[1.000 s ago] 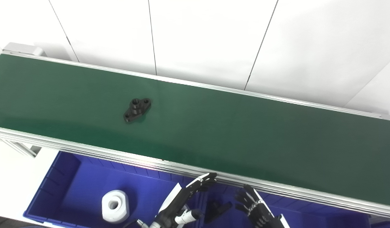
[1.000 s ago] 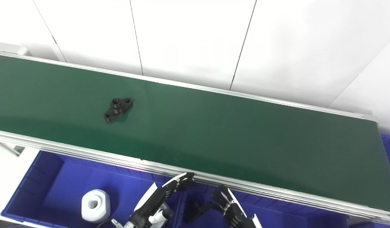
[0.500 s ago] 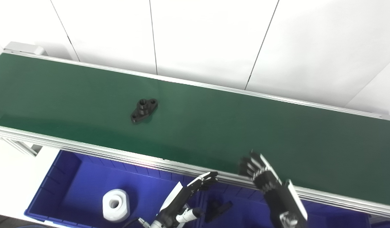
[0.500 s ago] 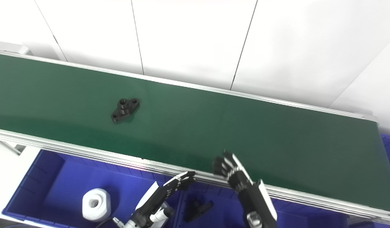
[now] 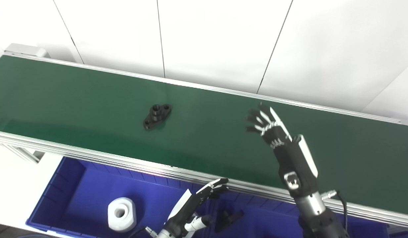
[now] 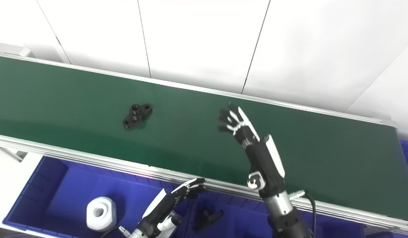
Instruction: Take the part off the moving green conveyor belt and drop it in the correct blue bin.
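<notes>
Far left, near side: blue bin below the conveyor's aluminium rail, holding a white hexagonal part with a round bore, resting on the bin floor.

On the green conveyor belt, left of centre: black flanged part, lying flat on the belt, touched by nothing. Long axis diagonal, running from near-left to far-right; raised round boss at the middle facing up, a small hole in each end lobe.

Near centre, below the rail: left hand, empty, fingers stretched out and slightly apart, tips pointing up toward the rail edge, hovering over the divide between the bins.

Just right of that, in the neighbouring blue bin: a small black part on the floor, shape hard to tell.

Right of centre, over the belt: right hand, raised above the green surface, fingers spread and empty, pointing toward the far-left. Well apart from the black flanged part, to its right.
</notes>
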